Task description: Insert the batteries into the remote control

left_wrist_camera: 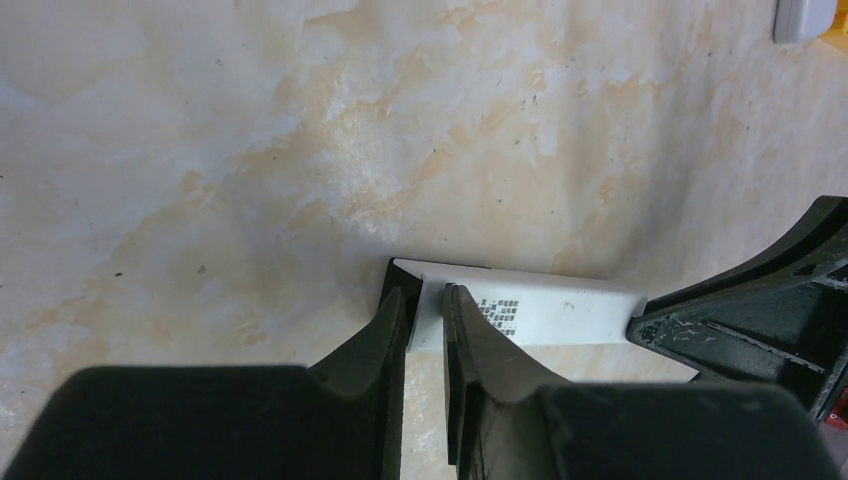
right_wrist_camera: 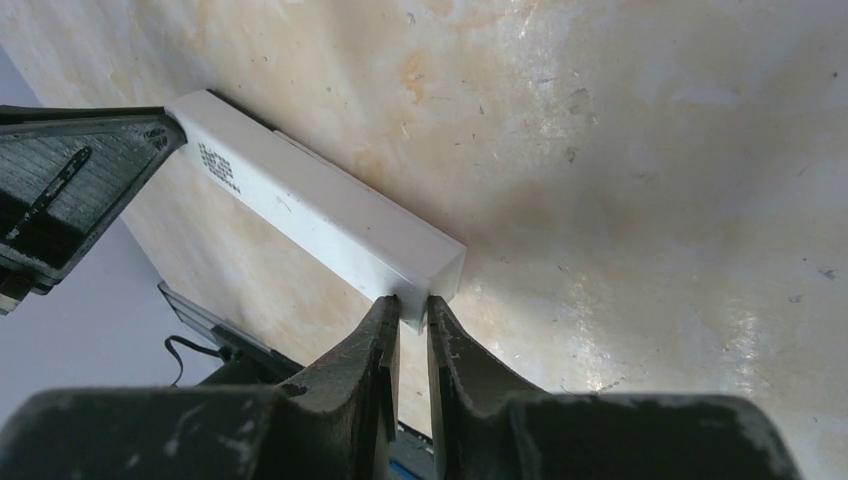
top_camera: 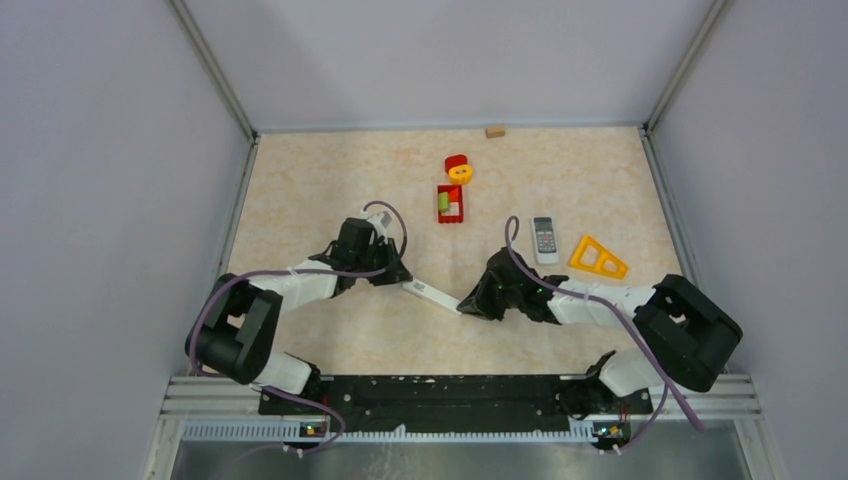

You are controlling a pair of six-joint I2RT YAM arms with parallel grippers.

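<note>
The white remote (top_camera: 432, 295) is spanned between both tools, midway across the surface (top_camera: 330, 180), nearer its near edge. One end is pinched in the narrowed left tool (left_wrist_camera: 427, 297), the other in the narrowed right tool (right_wrist_camera: 410, 308).

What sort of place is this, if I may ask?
Probably a robotics lab test cell: plain grey walls enclose a marbled table, two arms are bolted to a metal rail, and both hold a white remote.

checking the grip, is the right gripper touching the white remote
Touching. The right wrist view shows the right gripper pinching the end of the white remote, both fingers pressed against it.
</note>
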